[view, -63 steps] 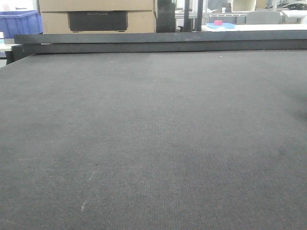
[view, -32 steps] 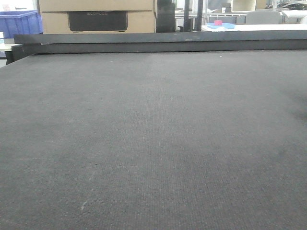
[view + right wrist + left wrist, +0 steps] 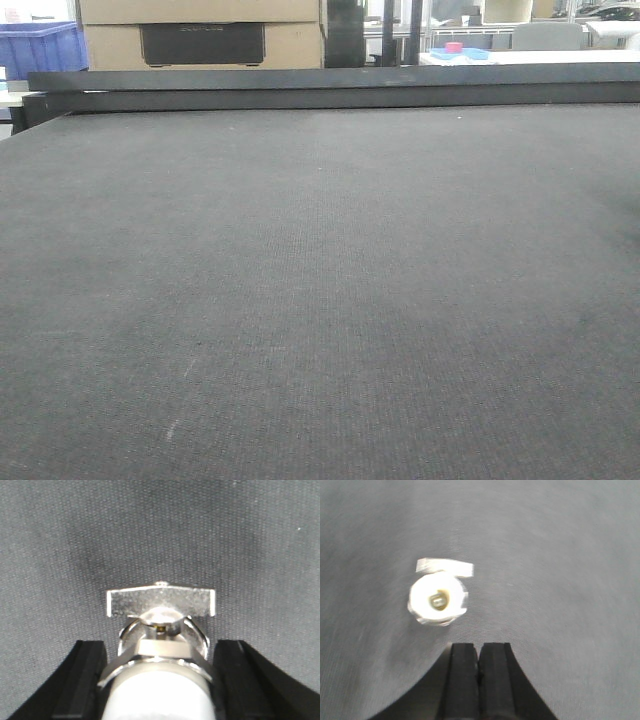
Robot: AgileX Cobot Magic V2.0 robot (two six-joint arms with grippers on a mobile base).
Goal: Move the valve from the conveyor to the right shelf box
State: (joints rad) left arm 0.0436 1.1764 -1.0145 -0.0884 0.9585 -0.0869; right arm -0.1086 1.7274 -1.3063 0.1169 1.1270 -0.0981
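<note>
The conveyor [image 3: 320,280] is a wide dark grey woven belt that fills the front view; no arm or valve shows there. In the right wrist view a silver metal valve [image 3: 161,604] with a flat T-handle sits between my black fingers. My right gripper [image 3: 160,644] is shut on its round body, above the conveyor belt [image 3: 60,540]. In the left wrist view a second, pale valve [image 3: 438,599] stands end-on on the conveyor belt [image 3: 560,555], just ahead and left of my left gripper [image 3: 479,647]. That gripper is shut with nothing in it. The right shelf box is out of view.
A dark rail [image 3: 330,88] runs along the belt's far edge. Behind it stand a cardboard box [image 3: 200,30], a blue crate [image 3: 40,45] at the left, and a white table with a small pink object [image 3: 455,47] at the right.
</note>
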